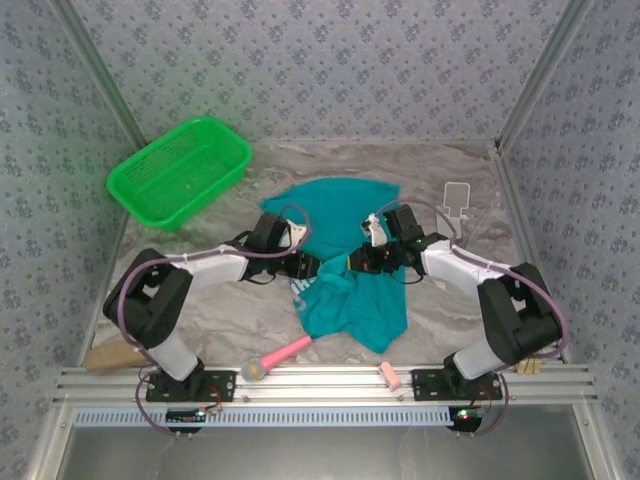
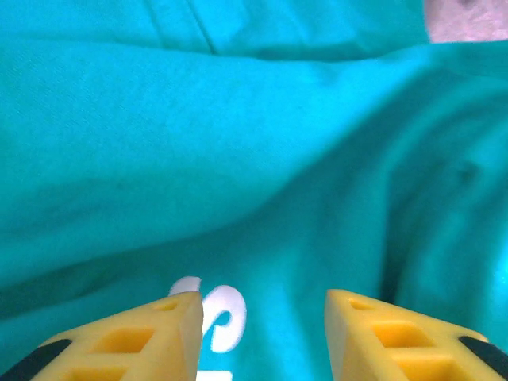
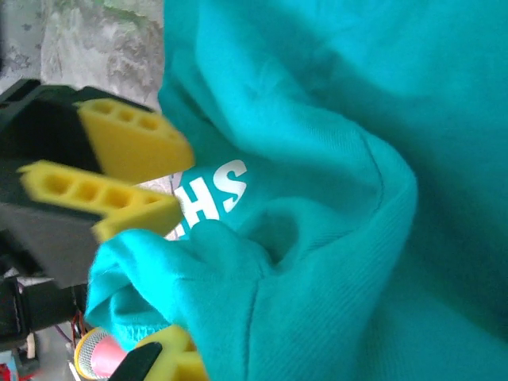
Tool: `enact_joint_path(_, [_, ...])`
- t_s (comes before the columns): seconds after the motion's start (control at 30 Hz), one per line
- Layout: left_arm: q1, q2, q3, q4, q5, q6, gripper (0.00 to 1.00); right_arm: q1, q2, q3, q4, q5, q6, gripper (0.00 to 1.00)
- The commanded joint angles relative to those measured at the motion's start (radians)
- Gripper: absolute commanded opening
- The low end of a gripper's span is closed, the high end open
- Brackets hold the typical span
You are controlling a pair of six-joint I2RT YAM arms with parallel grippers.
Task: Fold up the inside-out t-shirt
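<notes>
Shirt [image 1: 340, 205], teal and crumpled, lies in the middle of the marbled surface [image 1: 240, 310]. We see its far part spread fairly flat and its near part gathered into folds that run toward the near edge. Both arms stretch in from the near rail, and their ends meet over the rumpled middle.

The left tool [image 2: 263, 305] stands open. Its yellow fingers [image 2: 151, 333] are apart just above the cloth, with nothing pinched, and white lettering [image 2: 221, 317] shows on the fabric between them.

The right tool [image 1: 352, 263] is closed on a bunched fold of the shirt. From its wrist we see cloth heaped over one yellow finger [image 3: 171, 357], and the left tool's fingers sit close beside that bunch, at the lettering.

A green mesh basket [image 1: 175, 170] sits at the far left, well apart from the shirt. A pink-handled item [image 1: 285, 352] lies on the surface near the rail, just beside the shirt's near left hem. We cannot tell what it is. A small pink piece [image 1: 390, 376] rests at the near edge to its right.
</notes>
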Motion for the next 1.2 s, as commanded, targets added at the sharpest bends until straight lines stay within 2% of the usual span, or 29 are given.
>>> enact_joint_path(0.0, [0.007, -0.048, -0.035, 0.087, 0.104, -0.064, 0.46, -0.003, 0.014, 0.047, 0.029, -0.041, 0.049, 0.0])
enact_joint_path(0.13, [0.02, -0.093, -0.114, 0.203, 0.17, -0.171, 0.49, -0.012, 0.008, 0.045, 0.008, 0.021, 0.056, 0.02])
enact_joint_path(0.23, [0.016, -0.121, -0.145, 0.285, 0.217, -0.25, 0.54, -0.016, 0.004, 0.026, 0.039, 0.02, 0.078, 0.02])
enact_joint_path(0.5, [-0.038, -0.108, -0.107, 0.373, 0.224, -0.353, 0.59, -0.012, -0.015, -0.015, 0.081, 0.075, 0.116, 0.04])
enact_joint_path(0.6, [-0.045, -0.11, -0.109, 0.452, 0.23, -0.417, 0.66, 0.001, -0.023, -0.022, 0.079, 0.127, 0.118, 0.04])
enact_joint_path(0.7, [-0.061, -0.112, -0.083, 0.399, 0.199, -0.424, 0.74, 0.012, -0.027, -0.025, 0.081, 0.156, 0.119, 0.04])
enact_joint_path(0.8, [-0.092, -0.095, -0.035, 0.304, 0.145, -0.406, 0.75, 0.03, -0.031, -0.025, 0.079, 0.188, 0.115, 0.04])
enact_joint_path(0.83, [-0.105, -0.084, -0.007, 0.217, 0.105, -0.383, 0.74, 0.033, -0.031, -0.024, 0.084, 0.18, 0.115, 0.04])
enact_joint_path(0.9, [-0.125, -0.057, 0.042, 0.068, 0.01, -0.317, 0.63, 0.037, -0.035, -0.031, 0.108, 0.145, 0.114, 0.04])
enact_joint_path(0.93, [-0.129, -0.045, 0.065, -0.005, -0.035, -0.276, 0.51, 0.035, -0.042, -0.04, 0.13, 0.111, 0.115, 0.05])
enact_joint_path(0.97, [-0.136, -0.036, 0.085, -0.065, -0.077, -0.23, 0.24, 0.031, -0.046, -0.049, 0.155, 0.074, 0.117, 0.06])
enact_joint_path(1.0, [-0.146, -0.026, 0.109, -0.132, -0.131, -0.152, 0.01, 0.022, -0.052, -0.056, 0.181, 0.024, 0.118, 0.07])
enact_joint_path(1.1, [-0.16, -0.012, 0.119, -0.248, -0.216, 0.014, 0.0, -0.018, -0.056, -0.036, 0.17, -0.107, 0.115, 0.1])
enact_joint_path(1.17, [-0.157, -0.011, 0.101, -0.264, -0.25, 0.082, 0.0, -0.055, -0.079, -0.025, 0.127, -0.114, 0.117, 0.1])
